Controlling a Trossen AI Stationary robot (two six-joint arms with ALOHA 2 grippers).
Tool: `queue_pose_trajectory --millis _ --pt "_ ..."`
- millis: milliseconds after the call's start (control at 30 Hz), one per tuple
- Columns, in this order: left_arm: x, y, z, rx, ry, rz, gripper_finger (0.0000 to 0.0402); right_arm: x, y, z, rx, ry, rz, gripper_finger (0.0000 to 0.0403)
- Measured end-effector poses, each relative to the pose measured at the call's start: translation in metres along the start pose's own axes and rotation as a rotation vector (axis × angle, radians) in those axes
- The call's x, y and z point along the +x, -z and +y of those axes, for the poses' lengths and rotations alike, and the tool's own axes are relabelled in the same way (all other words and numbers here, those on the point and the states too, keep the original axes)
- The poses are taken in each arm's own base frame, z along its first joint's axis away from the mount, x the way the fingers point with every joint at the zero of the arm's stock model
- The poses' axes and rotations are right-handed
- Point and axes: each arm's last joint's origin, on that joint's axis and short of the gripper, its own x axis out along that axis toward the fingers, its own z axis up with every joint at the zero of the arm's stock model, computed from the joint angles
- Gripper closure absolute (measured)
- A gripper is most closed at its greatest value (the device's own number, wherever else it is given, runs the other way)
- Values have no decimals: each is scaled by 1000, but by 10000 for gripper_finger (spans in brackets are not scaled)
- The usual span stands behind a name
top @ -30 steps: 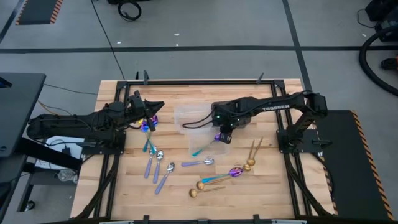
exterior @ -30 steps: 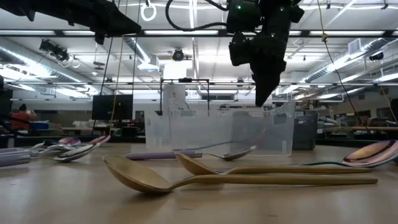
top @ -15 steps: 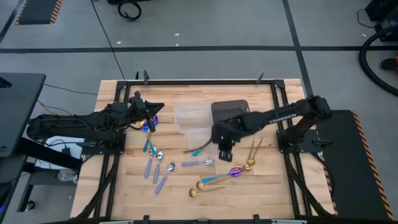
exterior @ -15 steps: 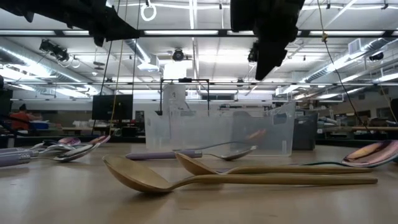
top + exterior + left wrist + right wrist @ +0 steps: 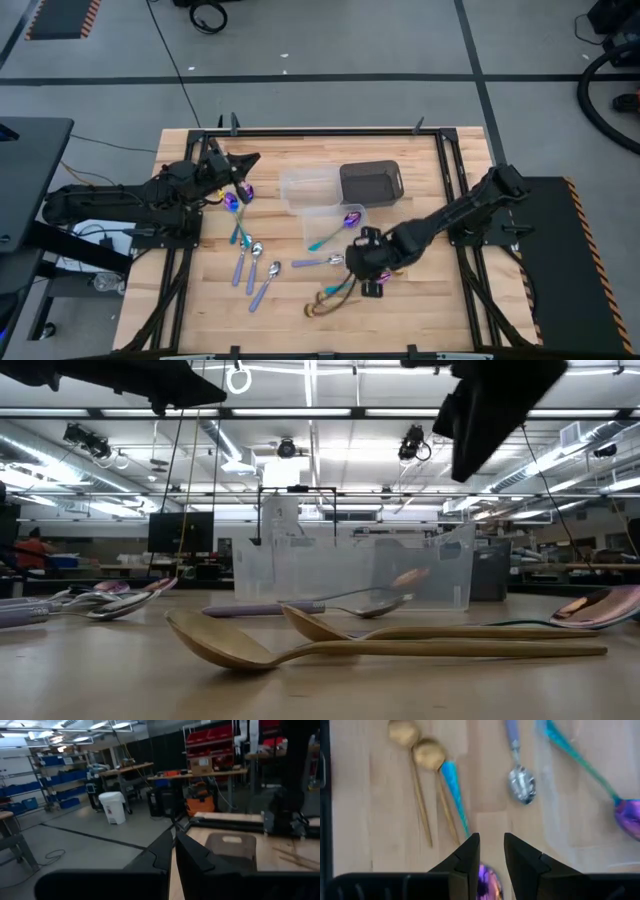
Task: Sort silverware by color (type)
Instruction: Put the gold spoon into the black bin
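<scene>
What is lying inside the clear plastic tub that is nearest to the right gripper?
The clear plastic tub holds one iridescent purple spoon with a teal handle. Nothing else shows inside it, and the right gripper covers one corner of it.

One camera hangs high and looks down at a slant on the whole tabletop [image 5: 200, 300] and both arms. One sits low at the tabletop's edge, very close to two gold spoons [image 5: 330, 645], and looks across at a clear tub [image 5: 350, 570] and the room behind. The left wrist camera looks level past its claw [image 5: 174, 851] into the room. The right wrist camera looks straight down, close to the spoons. The high and right wrist views share the gold spoons and a silver spoon [image 5: 521, 782].
</scene>
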Motion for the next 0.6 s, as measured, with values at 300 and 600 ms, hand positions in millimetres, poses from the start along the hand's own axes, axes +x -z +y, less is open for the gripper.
queue_pose_trajectory --millis 300,600 --pt "0 -2 1 -10 -5 -25 372 -1 29 7 -88 111 206 297" --pt "0 -4 1 -10 -10 -37 372 3 65 -5 -277 226 458 275"
